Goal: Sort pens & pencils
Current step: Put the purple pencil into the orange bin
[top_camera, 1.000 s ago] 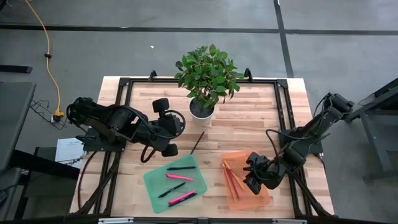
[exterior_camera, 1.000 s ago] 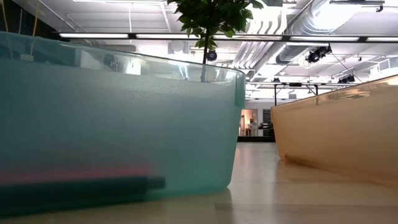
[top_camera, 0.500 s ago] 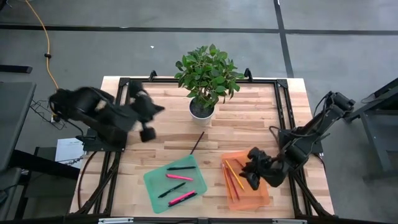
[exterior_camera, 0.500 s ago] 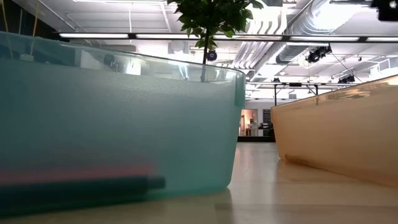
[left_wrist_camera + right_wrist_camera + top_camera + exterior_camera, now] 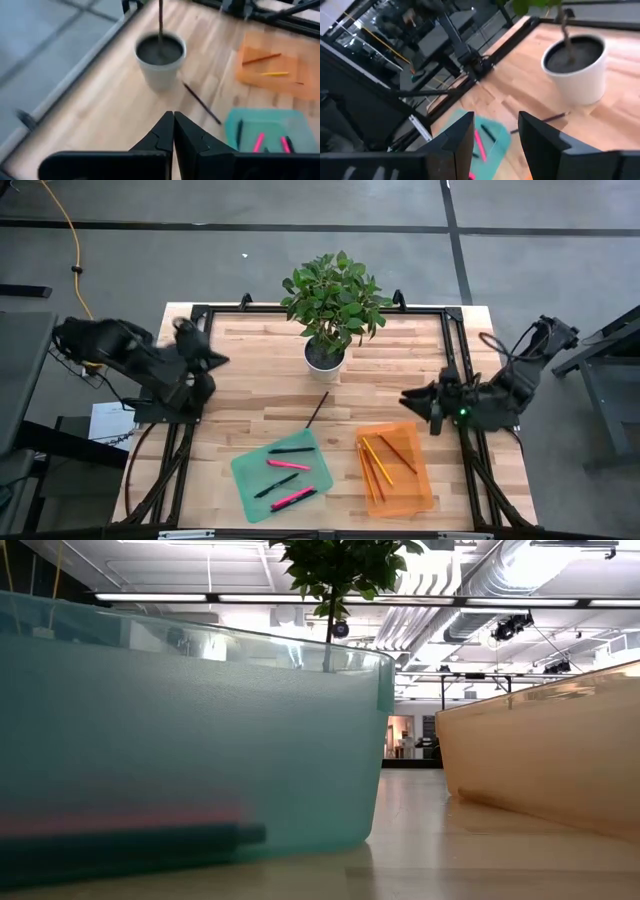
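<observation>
Several pink and black pens (image 5: 288,465) lie in the green tray (image 5: 250,470); they also show through its wall in the low view as pens (image 5: 130,830). Thin pencils (image 5: 375,460) lie in the orange tray (image 5: 420,490). One dark pencil (image 5: 316,410) lies flat on the bare wood between the trays and the pot; the left wrist view shows it as the dark pencil (image 5: 201,103). My left gripper (image 5: 215,360) is shut and holds nothing, near the table's far left. My right gripper (image 5: 407,396) is open and holds nothing, in the air just beyond the orange tray's far edge.
A leafy plant in a white pot (image 5: 325,355) stands at the table's far middle, close to the loose dark pencil. A black metal frame (image 5: 300,310) runs along the table's edges. Bare wood (image 5: 240,405) lies between the left arm and the green tray.
My left gripper has pulled back from beside the plant's pot toward the table's far left, staying shut. My right gripper has risen off the orange tray and gone toward the far right, tipping up toward level. A reddish pencil now shows where it hovered.
</observation>
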Action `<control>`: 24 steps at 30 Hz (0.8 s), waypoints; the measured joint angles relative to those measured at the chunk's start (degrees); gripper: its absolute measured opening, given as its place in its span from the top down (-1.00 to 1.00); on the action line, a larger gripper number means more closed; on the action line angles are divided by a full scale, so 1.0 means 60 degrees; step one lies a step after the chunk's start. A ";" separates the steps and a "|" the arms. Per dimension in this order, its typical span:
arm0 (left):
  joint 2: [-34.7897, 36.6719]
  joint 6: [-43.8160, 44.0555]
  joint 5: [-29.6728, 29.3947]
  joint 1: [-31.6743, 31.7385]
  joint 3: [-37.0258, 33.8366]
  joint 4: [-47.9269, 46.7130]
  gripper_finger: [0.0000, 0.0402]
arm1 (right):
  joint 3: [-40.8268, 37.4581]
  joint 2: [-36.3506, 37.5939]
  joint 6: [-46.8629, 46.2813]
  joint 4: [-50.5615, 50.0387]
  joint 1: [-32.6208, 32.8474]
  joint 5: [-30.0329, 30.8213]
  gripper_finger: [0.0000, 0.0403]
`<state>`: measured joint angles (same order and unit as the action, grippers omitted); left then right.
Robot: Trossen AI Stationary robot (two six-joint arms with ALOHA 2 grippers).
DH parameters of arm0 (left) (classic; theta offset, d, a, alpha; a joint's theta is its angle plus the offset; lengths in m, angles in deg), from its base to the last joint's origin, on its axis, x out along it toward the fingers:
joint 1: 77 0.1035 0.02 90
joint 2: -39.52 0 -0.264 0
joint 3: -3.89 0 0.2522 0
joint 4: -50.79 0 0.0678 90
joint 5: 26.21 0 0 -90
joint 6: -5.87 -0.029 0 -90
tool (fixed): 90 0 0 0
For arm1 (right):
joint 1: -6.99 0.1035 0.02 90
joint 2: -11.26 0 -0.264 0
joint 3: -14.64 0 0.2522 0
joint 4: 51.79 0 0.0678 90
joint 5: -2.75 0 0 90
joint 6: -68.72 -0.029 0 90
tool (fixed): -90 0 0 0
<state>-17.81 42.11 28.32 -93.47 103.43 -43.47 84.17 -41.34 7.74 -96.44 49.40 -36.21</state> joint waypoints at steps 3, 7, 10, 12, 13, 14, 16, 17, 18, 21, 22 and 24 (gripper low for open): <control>0.0592 0.0687 0.0564 0.0000 -0.2053 0.1594 1.00 | 0.0000 0.0405 0.0456 -0.0174 -0.0257 0.0065 0.28; 0.0806 0.0886 0.1471 0.0003 -0.4470 0.4443 1.00 | 0.0000 0.0596 0.0744 -0.0576 -0.0764 -0.0061 0.28; 0.0627 0.1344 0.1844 0.0385 -0.5640 0.6068 1.00 | 0.0000 0.0595 0.0751 -0.0825 -0.1143 -0.0425 0.28; 0.0331 0.1496 0.2365 0.0789 -0.6151 0.6660 1.00 | 0.0000 0.0571 0.0752 -0.0950 -0.1338 -0.0789 0.28; 0.0159 0.1524 0.2573 0.1008 -0.6294 0.6901 1.00 | 0.0000 0.0555 0.0774 -0.1020 -0.1423 -0.0901 0.28; -0.0003 0.1534 0.2824 0.1248 -0.6354 0.7102 1.00 | 0.0000 0.0537 0.0864 -0.1083 -0.1488 -0.1024 0.28; -0.0381 0.1485 0.3194 0.1700 -0.6367 0.7355 1.00 | 0.0000 0.0525 0.1068 -0.1127 -0.1575 -0.1222 0.28; -0.0599 0.1392 0.3307 0.1884 -0.6349 0.7528 1.00 | 0.0000 0.0531 0.1185 -0.1124 -0.1621 -0.1293 0.28; -0.0804 0.1311 0.3411 0.2034 -0.6327 0.7759 1.00 | 0.0000 0.0531 0.1266 -0.1131 -0.1650 -0.1366 0.28; -0.1390 0.1207 0.3649 0.2485 -0.6139 0.8557 1.00 | 0.0000 0.0531 0.1446 -0.1287 -0.1715 -0.1576 0.28; -0.1601 0.1186 0.3786 0.2604 -0.6057 0.8764 1.00 | 0.0000 0.0531 0.1464 -0.1395 -0.1718 -0.1605 0.28; -0.2132 0.1180 0.3973 0.2791 -0.5838 0.8984 1.00 | 0.0000 0.0535 0.1420 -0.1649 -0.1715 -0.1604 0.28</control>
<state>-30.61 49.19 52.15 -76.72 68.40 10.43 84.17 -38.13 16.26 -106.33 39.11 -45.84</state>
